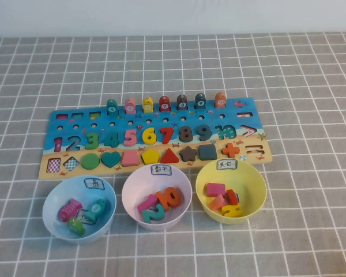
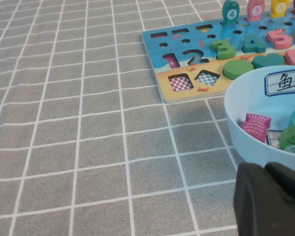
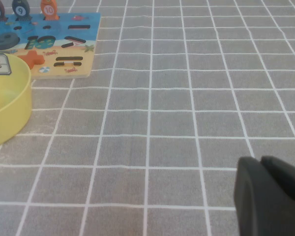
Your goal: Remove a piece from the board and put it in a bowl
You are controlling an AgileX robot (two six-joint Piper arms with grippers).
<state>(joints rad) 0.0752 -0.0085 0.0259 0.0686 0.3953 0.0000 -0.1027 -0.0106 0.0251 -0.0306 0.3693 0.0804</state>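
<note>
1. My left hand [image 2: 270,196] sat low over the grey checked table [image 1: 311,75], just beside the light blue plastic bowl [image 2: 246,132], fingers pressed together and holding nothing.
2. My right hand [image 3: 270,196] waited over bare cloth, well apart from the yellow plastic bowl [image 3: 10,113]; it looked closed too, a thin seam between the dark fingers and nothing in them.
3. The small chunky green number "3" piece [image 1: 92,140] was in its slot on the long blue and sand-coloured puzzle board [image 1: 57,121], between the empty "2" slot and the teal "4".
4. The pale pink round plastic bowl [image 1: 132,193] stood just in front of the board, already carrying a few numbers.
5. So the next piece was not started, by my reckoning. The next move called for my left hand to spread, rise over the blue bowl and drop onto that "3".
</note>
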